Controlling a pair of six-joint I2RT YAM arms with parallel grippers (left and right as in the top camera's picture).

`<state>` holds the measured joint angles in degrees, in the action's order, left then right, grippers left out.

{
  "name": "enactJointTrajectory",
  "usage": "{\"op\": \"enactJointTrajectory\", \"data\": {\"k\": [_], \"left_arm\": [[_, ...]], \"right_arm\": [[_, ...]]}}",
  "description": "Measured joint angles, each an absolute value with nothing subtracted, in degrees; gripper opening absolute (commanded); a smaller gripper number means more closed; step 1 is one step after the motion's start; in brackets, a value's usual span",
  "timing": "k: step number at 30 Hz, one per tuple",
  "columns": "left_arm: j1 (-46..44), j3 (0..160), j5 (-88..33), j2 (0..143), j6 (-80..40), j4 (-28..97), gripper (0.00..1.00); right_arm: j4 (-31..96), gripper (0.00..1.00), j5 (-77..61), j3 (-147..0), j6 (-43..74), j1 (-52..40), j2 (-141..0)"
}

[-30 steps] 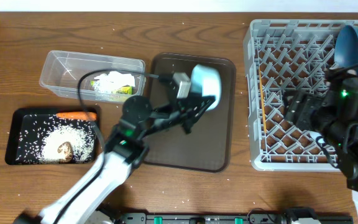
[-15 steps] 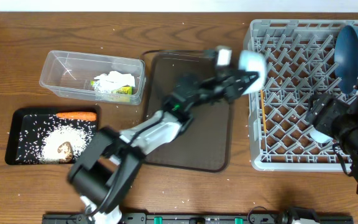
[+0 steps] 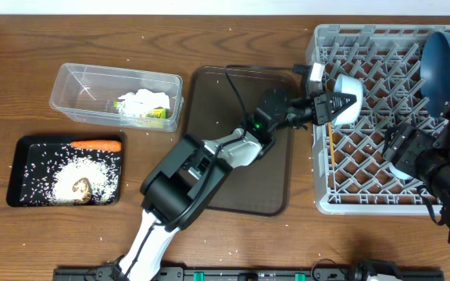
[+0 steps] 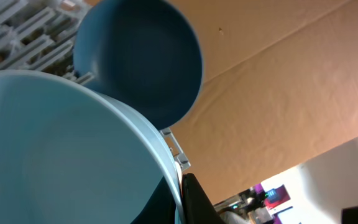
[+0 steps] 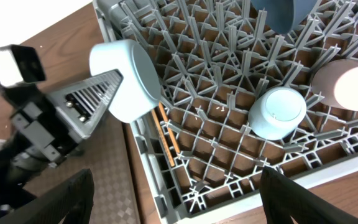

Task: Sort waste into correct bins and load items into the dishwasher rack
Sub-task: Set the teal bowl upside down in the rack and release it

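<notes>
My left gripper (image 3: 330, 106) is shut on the rim of the pale white bowl (image 3: 347, 101) and holds it tilted over the left side of the grey dishwasher rack (image 3: 366, 204). The bowl's inside fills the lower left of the left wrist view (image 4: 55, 155), with one jaw on each side of the rim (image 4: 180, 199). The dark blue bowl (image 3: 444, 66) stands in the rack's far right corner. Two small cups (image 5: 277, 112) (image 5: 347, 84) sit upside down in the rack. The chopsticks (image 5: 166, 140) lie along its left side. My right gripper (image 5: 176, 199) is open and empty above the rack's right half.
The clear tub (image 3: 76, 82) holds the white tissue (image 3: 141, 100) and the green wrapper (image 3: 145, 114). The black tray (image 3: 22, 195) holds the carrot (image 3: 96, 145), the brown lump (image 3: 80, 186) and rice (image 3: 57, 172). The brown serving tray (image 3: 233, 187) lies in the middle. Rice grains dot the table.
My left arm has swung the white bowl to the right, from above the brown serving tray to above the rack's left side. The right arm has barely moved.
</notes>
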<state>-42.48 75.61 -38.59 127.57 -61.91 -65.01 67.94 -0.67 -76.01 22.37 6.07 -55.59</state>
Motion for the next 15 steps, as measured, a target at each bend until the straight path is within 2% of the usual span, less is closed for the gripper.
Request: {"op": "enactJointTrajectory", "data": {"k": [1, 2, 4, 5, 6, 15], "left_arm": [[-42.5, 75.6, -38.6, 127.9, -62.9, -65.3, 0.17], [-42.4, 75.6, -38.6, 128.1, -63.5, -65.6, 0.29], [-42.2, 75.7, -38.6, 128.1, -65.3, -66.2, 0.4], [-42.1, 75.7, -38.7, 128.1, -66.0, -66.4, 0.61], [-41.9, 75.7, -38.6, 128.1, -66.1, -66.4, 0.98], [-36.4, 75.7, -42.7, 128.1, -67.7, -66.3, 0.98]], "right_arm": [[67.9, 0.8, -0.7, -76.0, 22.4, 6.1, -55.6], [68.0, 0.8, -0.7, -76.0, 22.4, 6.1, -55.6], [68.2, 0.8, -0.7, -76.0, 22.4, 6.1, -55.6], [68.3, 0.8, -0.7, -76.0, 22.4, 6.1, -55.6], [68.4, 0.8, -0.7, -76.0, 22.4, 6.1, -55.6], [68.6, 0.8, -0.7, -76.0, 22.4, 6.1, -55.6]]}}
